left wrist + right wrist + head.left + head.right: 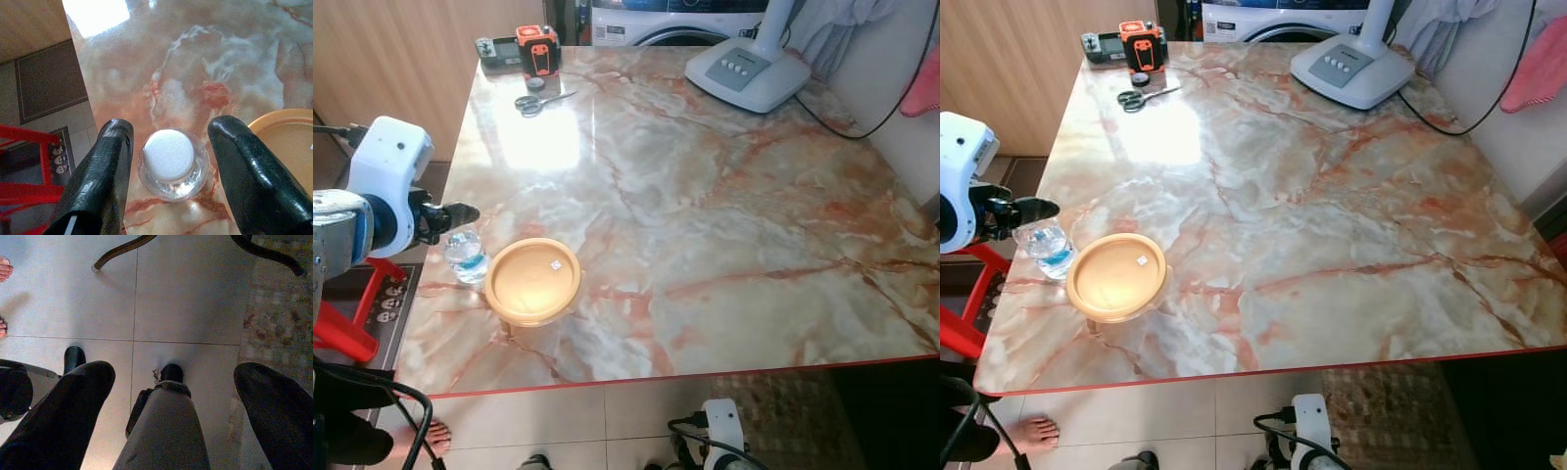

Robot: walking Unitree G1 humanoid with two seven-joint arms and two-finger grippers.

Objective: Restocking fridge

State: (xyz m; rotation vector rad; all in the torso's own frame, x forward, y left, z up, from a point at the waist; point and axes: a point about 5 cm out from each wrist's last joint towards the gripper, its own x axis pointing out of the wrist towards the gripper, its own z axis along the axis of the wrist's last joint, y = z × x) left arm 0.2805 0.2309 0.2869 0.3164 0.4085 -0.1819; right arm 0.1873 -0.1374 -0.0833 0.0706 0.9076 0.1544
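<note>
No wording could be read anywhere. The white appliance (656, 22) at the top of the frame carried a dark strip of print too small to make out, and the orange lid's (534, 279) small white sticker was illegible.

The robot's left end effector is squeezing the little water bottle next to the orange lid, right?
Not quite. The left end effector is open, with a finger on each side of the water bottle and a gap between them, as the left wrist view shows. The bottle does stand on the table next to the orange lid.
</note>
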